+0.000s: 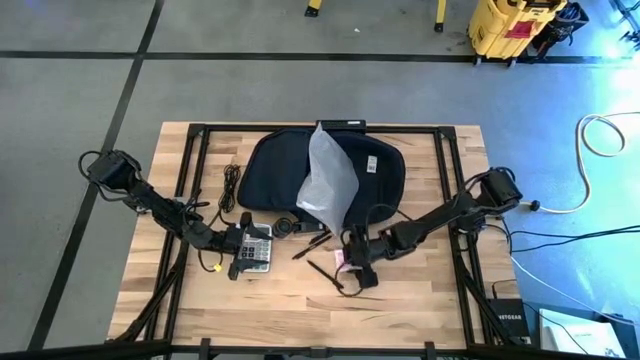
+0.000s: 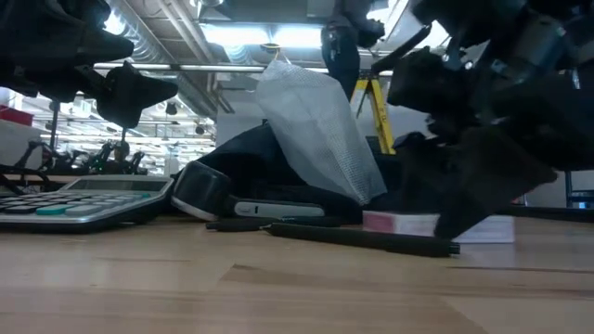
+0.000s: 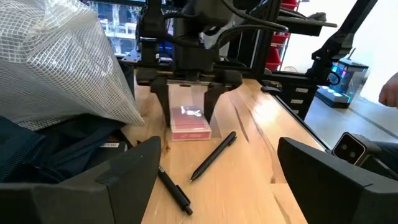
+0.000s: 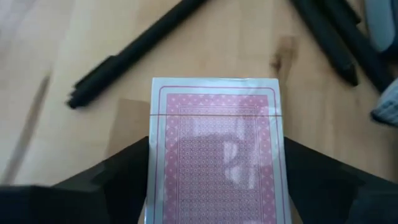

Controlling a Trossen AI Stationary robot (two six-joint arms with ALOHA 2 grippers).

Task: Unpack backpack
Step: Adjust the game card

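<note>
Right end effector of mine straddles the card pack just in front of the backpack, fingers closed on its long edges.

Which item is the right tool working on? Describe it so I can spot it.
Start at the dark navy fabric backpack and come toward the table's front edge. Straddled by the right tool lies a flat pink patterned card box, the only pink thing among black pens.
</note>
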